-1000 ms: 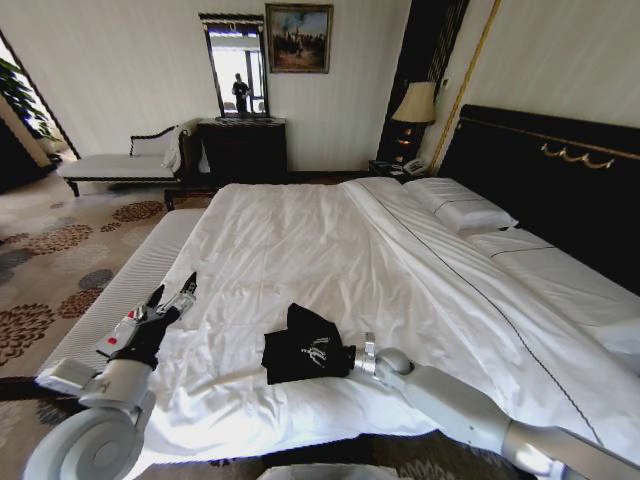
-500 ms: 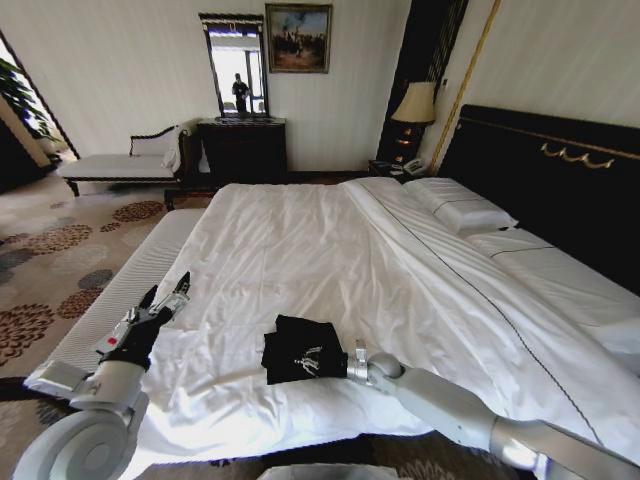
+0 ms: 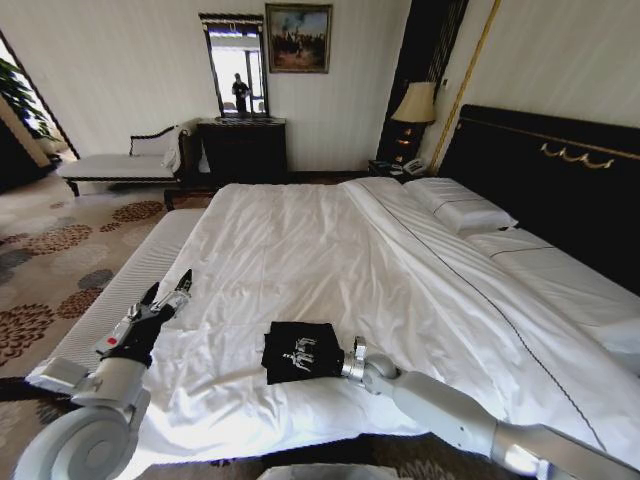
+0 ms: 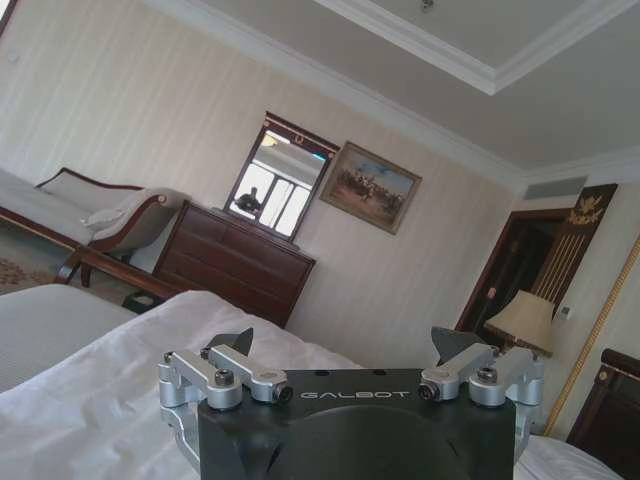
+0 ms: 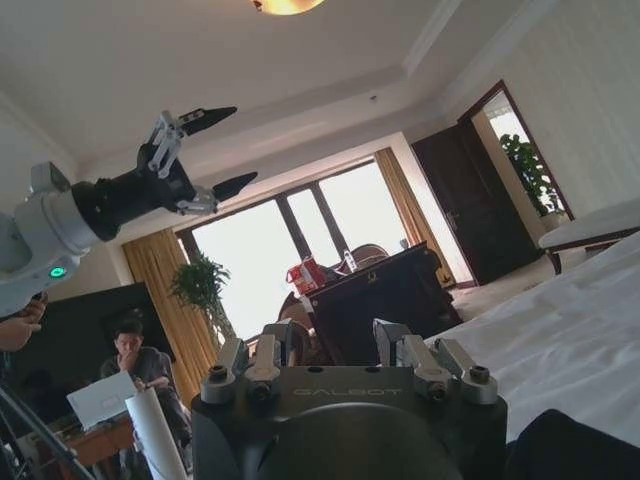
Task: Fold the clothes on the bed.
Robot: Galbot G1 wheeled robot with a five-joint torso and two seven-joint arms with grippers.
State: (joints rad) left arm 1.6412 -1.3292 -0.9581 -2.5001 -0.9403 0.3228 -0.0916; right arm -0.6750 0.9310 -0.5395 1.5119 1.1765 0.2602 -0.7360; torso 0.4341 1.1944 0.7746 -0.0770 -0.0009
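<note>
1. We see the black T-shirt (image 3: pixel 302 351) lying as a compact folded bundle on the white bed (image 3: pixel 330 250), near its front edge and slightly left of centre.
2. Our right gripper (image 3: pixel 345 362) is raised above the bundle's right edge; in the right wrist view its fingers (image 5: pixel 262 345) stand a little apart with nothing between them.
3. Our left gripper (image 3: pixel 170 295) is raised over the bed's near-left corner, well apart from the shirt, its fingers (image 4: pixel 237 345) spread wide and empty.
</note>
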